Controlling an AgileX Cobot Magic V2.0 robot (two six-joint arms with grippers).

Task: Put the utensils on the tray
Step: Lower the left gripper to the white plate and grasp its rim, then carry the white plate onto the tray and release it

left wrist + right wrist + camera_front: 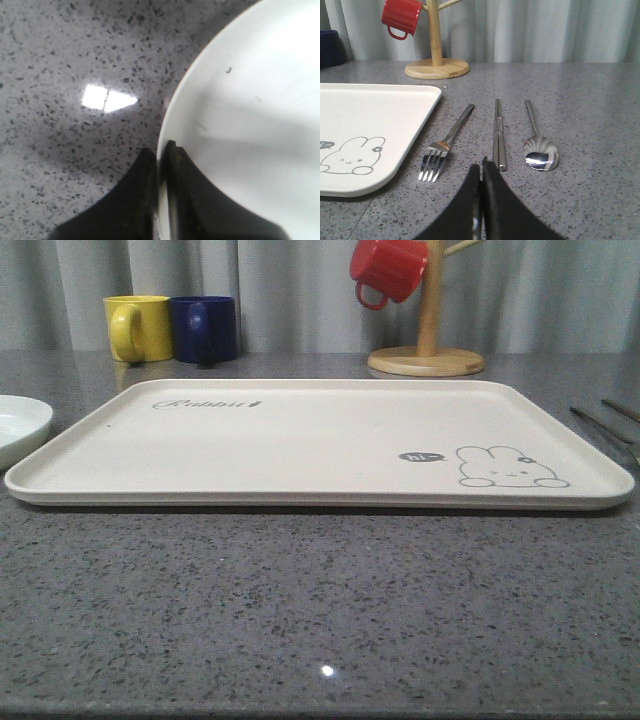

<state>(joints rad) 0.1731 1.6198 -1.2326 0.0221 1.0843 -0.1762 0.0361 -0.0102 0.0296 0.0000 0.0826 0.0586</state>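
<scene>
Now | left gripper (161, 150) closed on white plate rim | right gripper (482, 167) closed, empty | tray (300, 445) bare

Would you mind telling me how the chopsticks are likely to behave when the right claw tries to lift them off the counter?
The chopsticks look like flat polished metal, so they are probably stiff but slippery. They lie flush on the counter, so getting fingers beneath may be awkward. As two loose sticks side by side, they could well split or slide apart if pinched off-centre by the right claw.
</scene>
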